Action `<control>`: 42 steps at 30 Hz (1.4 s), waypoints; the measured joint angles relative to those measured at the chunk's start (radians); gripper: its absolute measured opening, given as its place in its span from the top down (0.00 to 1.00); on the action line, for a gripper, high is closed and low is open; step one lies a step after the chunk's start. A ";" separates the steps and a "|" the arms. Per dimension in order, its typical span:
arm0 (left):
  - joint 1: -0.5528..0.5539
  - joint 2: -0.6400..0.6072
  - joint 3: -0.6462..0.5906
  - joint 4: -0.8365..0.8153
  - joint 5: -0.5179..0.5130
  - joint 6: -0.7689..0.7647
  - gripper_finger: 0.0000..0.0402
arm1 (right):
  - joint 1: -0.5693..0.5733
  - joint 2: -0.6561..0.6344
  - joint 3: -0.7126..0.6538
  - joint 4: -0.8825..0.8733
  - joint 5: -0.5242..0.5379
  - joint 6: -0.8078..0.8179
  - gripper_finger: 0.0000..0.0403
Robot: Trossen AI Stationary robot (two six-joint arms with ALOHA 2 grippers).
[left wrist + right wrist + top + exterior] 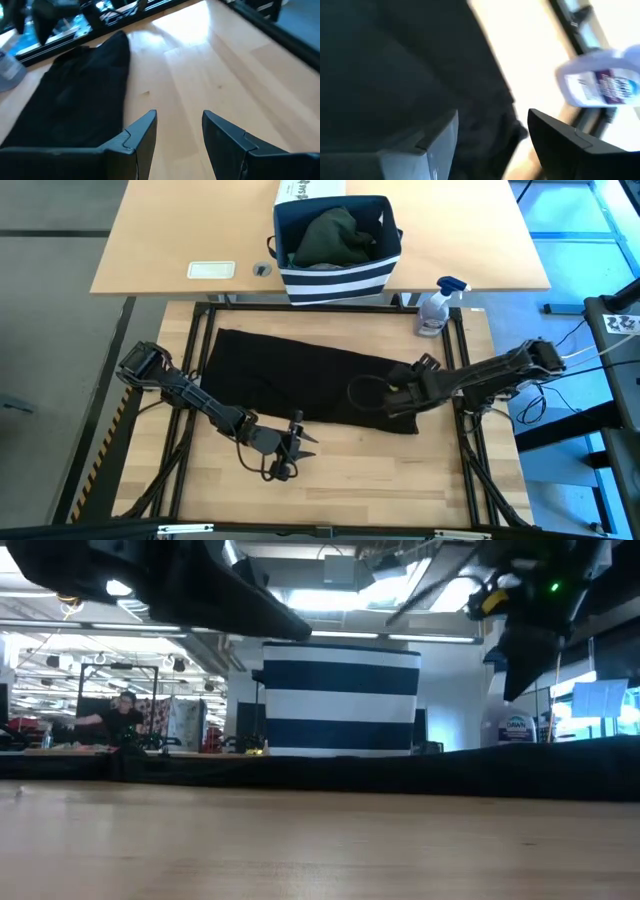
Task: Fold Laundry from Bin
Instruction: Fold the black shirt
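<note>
**Black garment flat on table, more laundry in bin**

The left gripper, fingers apart, hovers over bare pale wood. The right gripper, fingers parted, sits above the soft black cloth garment. Beyond, the boxy striped navy fabric bin holds crumpled dark green cloth.

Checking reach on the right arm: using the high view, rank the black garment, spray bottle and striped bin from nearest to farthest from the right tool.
1. Black garment, directly under the right tool.
2. Spray bottle, at the table's back edge.
3. Striped bin, on the desk beyond.
</note>
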 joint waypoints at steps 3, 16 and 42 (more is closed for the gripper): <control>0.010 0.000 0.000 -0.006 -0.014 0.000 0.62 | 0.058 -0.028 0.000 0.044 -0.044 -0.025 0.43; 0.068 0.000 0.000 -0.146 -0.012 -0.027 0.62 | 0.435 -0.009 0.000 0.089 -0.021 0.082 0.48; 0.090 -0.017 0.000 -0.257 -0.038 -0.126 0.62 | 0.538 0.265 0.000 0.218 -0.142 0.061 0.47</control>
